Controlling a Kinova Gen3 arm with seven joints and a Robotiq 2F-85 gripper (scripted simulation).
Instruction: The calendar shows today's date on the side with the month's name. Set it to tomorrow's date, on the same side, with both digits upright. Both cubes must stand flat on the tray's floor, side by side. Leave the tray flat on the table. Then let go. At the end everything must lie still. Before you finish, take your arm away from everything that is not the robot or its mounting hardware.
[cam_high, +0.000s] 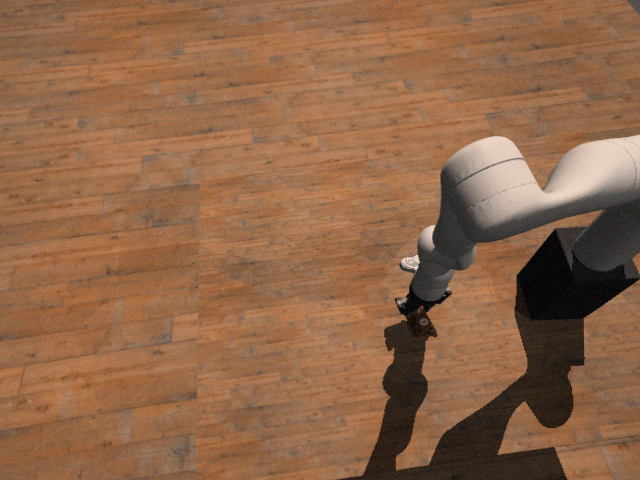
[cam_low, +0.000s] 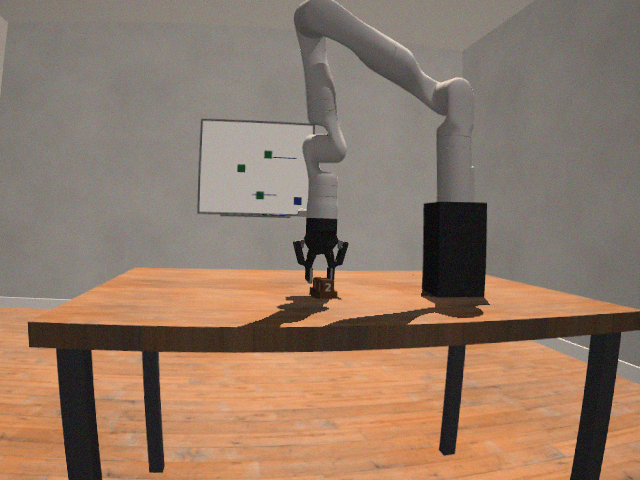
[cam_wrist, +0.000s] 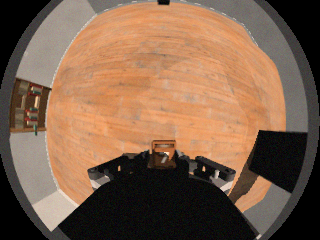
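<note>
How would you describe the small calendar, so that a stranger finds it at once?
Start at the tall black pedestal on the wooden table. To its left the gripper hangs half open above a small brown calendar. It alone shows a white digit 2.

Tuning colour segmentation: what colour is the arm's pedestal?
Black; the pedestal shows best in the exterior view.

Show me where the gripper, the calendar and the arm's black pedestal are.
gripper (cam_low: 320, 272): exterior view, midway between fingertips.
calendar (cam_low: 327, 287): exterior view, cube face showing 2.
black pedestal (cam_low: 431, 279): exterior view, lower left front.
</note>
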